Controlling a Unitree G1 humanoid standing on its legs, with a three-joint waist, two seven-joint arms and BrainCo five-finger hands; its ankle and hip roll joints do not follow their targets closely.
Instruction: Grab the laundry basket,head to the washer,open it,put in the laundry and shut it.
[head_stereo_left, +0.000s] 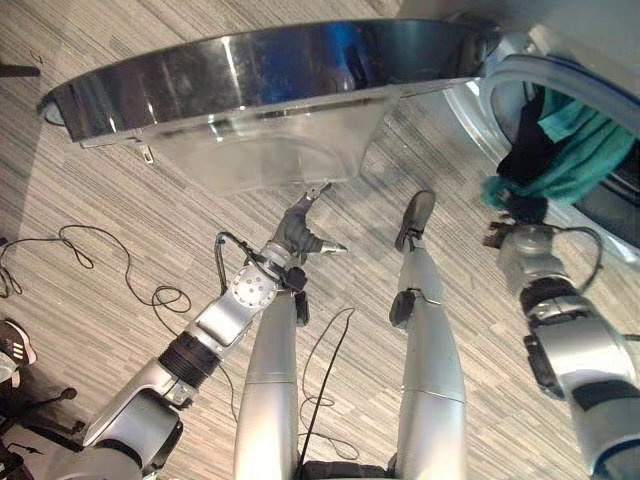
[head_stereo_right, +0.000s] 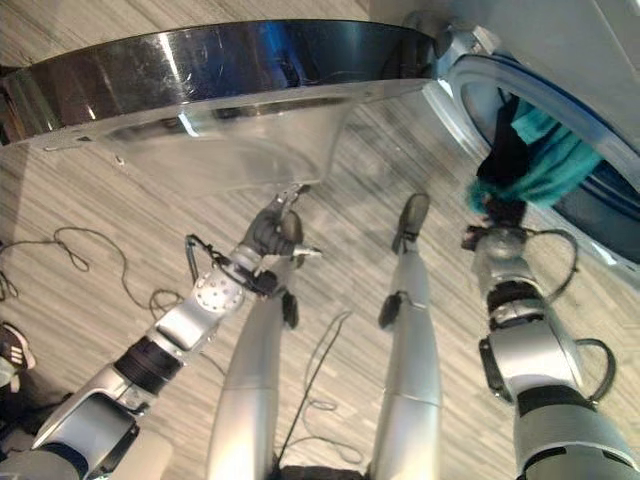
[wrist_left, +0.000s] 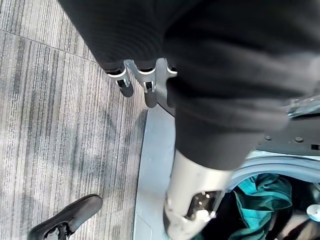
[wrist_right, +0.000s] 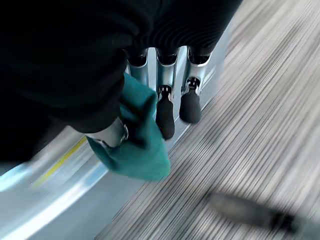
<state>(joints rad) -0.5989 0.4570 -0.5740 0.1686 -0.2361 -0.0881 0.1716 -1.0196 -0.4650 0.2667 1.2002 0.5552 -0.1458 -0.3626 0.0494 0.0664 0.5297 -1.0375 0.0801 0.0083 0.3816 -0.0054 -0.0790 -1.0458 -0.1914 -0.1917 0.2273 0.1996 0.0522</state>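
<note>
Right hand (wrist_right: 150, 100) pinched teal cloth (wrist_right: 142, 140) between thumb and fingers, at washer mouth (head_stereo_left: 600, 90), right side of frame. More teal and black laundry (head_stereo_left: 560, 150) hung half out over rim. Best push deep, then let go, so nothing hangs over rim. Left hand (head_stereo_left: 300, 232), fingers loose, held nothing, below open washer door (head_stereo_left: 270, 70), middle of frame. Striped grey floor (head_stereo_left: 120, 200). Person's shoe (wrist_left: 65, 220) nearby.
</note>
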